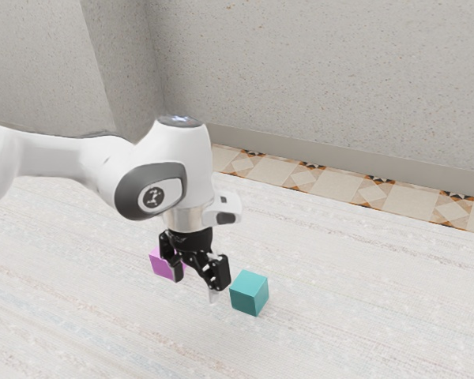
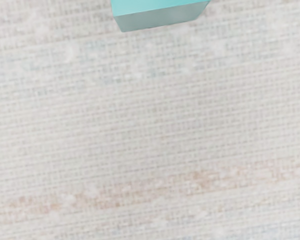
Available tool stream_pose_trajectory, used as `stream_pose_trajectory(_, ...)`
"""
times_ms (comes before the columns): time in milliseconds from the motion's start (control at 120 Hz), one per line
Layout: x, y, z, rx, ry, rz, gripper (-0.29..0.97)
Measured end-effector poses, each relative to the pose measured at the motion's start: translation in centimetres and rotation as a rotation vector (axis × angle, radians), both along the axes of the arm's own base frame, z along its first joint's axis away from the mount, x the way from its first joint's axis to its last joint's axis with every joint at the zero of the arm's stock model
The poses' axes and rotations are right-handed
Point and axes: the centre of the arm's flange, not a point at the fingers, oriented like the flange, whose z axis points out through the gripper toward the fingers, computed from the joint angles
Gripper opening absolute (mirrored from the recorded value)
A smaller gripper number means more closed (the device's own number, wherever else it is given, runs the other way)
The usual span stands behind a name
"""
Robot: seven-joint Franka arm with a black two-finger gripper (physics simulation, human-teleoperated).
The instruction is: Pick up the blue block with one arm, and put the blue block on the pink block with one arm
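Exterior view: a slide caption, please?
Gripper sits low between the pink block and the blue block, holding neither.

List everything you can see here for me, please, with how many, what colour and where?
blue block: one, teal-blue, on the table, toward the exterior view's right of the end effector.
pink block: one, pink-purple, on the table, partly hidden behind the end effector.
table: one, pale whitish woven-looking top, under both blocks.
floor tiles: a strip, tan and cream diamond pattern, beyond the table's far edge.
wall: grey, speckled, at the back.
arm: one, white with a grey joint cap, coming in from the exterior view's left.
end effector: one, black, two fingers, open and empty, low over the table between the two blocks in the exterior view.
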Motion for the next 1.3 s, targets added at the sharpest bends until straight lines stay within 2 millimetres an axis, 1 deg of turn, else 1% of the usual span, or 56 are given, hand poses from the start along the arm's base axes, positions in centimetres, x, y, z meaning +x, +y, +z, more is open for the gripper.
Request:
stream_pose_trajectory(158, -0.1, -0.5, -0.9, 0.001, 0.004, -0.003, 0.68)
stream_pose_trajectory(242, -0.6, -0.9, -2.1, 0.008, 0.012, -0.012, 0.68)
stream_pose_trajectory(383, -1.2, -2.4, -3.4, 0.005, 0.006, -0.043, 0.68)
stream_pose_trajectory(533, -1.3, -4.3, -5.1, -0.007, -0.002, -0.071, 0.68)
stream_pose_trajectory(667, -1.4, -5.2, -5.3, -0.02, -0.023, -0.081, 0.68)
stream_pose_trajectory(767, -1.0, -4.9, -5.2, -0.026, -0.036, -0.07, 0.68)
stream_pose_trajectory(883, -0.3, -3.7, -5.1, -0.029, -0.045, -0.041, 0.68)
stream_pose_trajectory(975, 0.5, -2.4, -6.3, -0.027, -0.032, -0.008, 0.68)
stream_pose_trajectory(1075, 1.2, -1.3, -7.0, -0.027, -0.029, 0.023, 0.68)
stream_pose_trajectory(1125, 1.2, -1.3, -7.2, -0.027, -0.031, 0.025, 0.68)
stream_pose_trajectory(1225, 1.0, -2.0, -7.3, -0.029, -0.036, 0.017, 0.68)
stream_pose_trajectory(1300, 1.0, -2.3, -8.4, -0.028, -0.024, 0.018, 0.68)
